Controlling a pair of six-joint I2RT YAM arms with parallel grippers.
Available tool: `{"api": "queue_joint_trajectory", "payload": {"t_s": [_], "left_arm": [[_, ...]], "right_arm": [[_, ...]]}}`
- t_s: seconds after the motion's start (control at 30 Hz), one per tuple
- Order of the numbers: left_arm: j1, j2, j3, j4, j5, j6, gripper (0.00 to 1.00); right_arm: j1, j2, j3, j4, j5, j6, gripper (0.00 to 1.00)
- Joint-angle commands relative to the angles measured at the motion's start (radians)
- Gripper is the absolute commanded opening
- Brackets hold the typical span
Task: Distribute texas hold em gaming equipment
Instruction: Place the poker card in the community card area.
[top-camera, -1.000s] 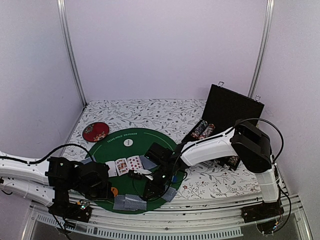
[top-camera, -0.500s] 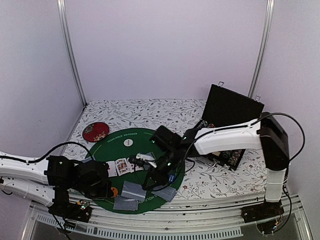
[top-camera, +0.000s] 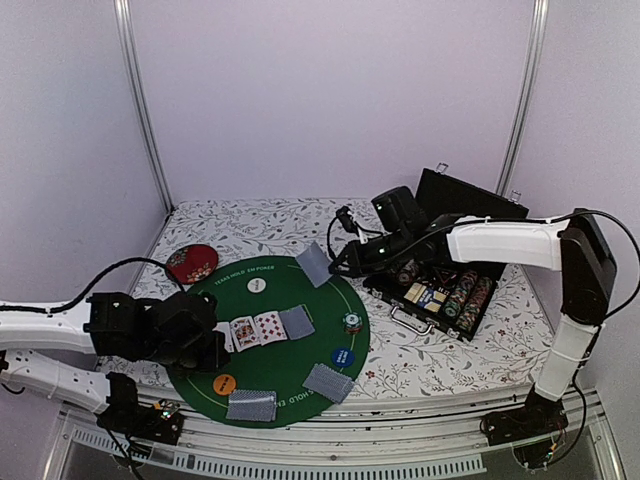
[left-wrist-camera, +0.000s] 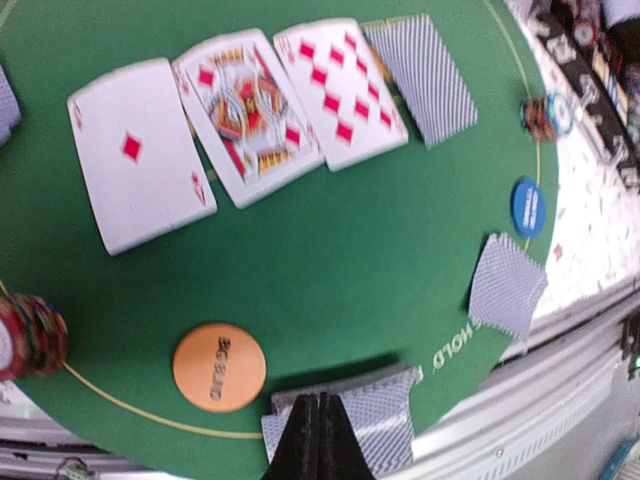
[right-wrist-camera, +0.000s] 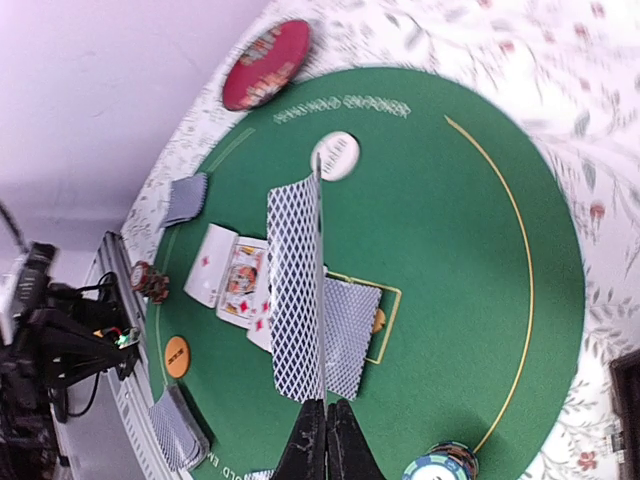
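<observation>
At the near left of the bench (top-camera: 300, 220), the left tool (left-wrist-camera: 318, 438) hangs clenched on nothing over the near rim of the green mat (top-camera: 235, 300). Its wrist view shows the fingers pressed together just above a face-down pair (left-wrist-camera: 372, 412). The arm hides a chip stack (left-wrist-camera: 30, 335) on the mat's left edge from the top camera. The left wrist view shows that stack, and the lettering on the orange button (left-wrist-camera: 219, 366).

In the middle lie three face-up cards (top-camera: 256, 330) side by side, with a face-down card (top-camera: 296, 321) touching on their right. Their long axes all run near to far. Right of them sit a second chip stack (top-camera: 351, 322) and the blue button (top-camera: 342, 357).

The held card (top-camera: 313, 264) is in the air over the mat's far right part, tilted, its patterned back toward the top camera. The right wrist view shows it at a steep slant. Its long axis points straight away from the right tool (right-wrist-camera: 322, 432) toward the white button (right-wrist-camera: 335, 155). The tool is pinched on its near short end. Farther right stands the open case (top-camera: 470, 215).
</observation>
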Motion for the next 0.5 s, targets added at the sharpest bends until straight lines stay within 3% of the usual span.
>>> {"api": "queue_joint_trajectory", "payload": {"t_s": [0.0, 0.47], "left_arm": [[0.078, 0.019, 0.041, -0.009, -0.062, 0.1, 0.0], [0.159, 0.015, 0.048, 0.0, -0.057, 0.22, 0.0]], "right_arm": [[0.012, 0.082, -0.02, 0.041, 0.062, 0.134, 0.02], [0.067, 0.185, -0.015, -0.025, 0.161, 0.232, 0.02]]}}
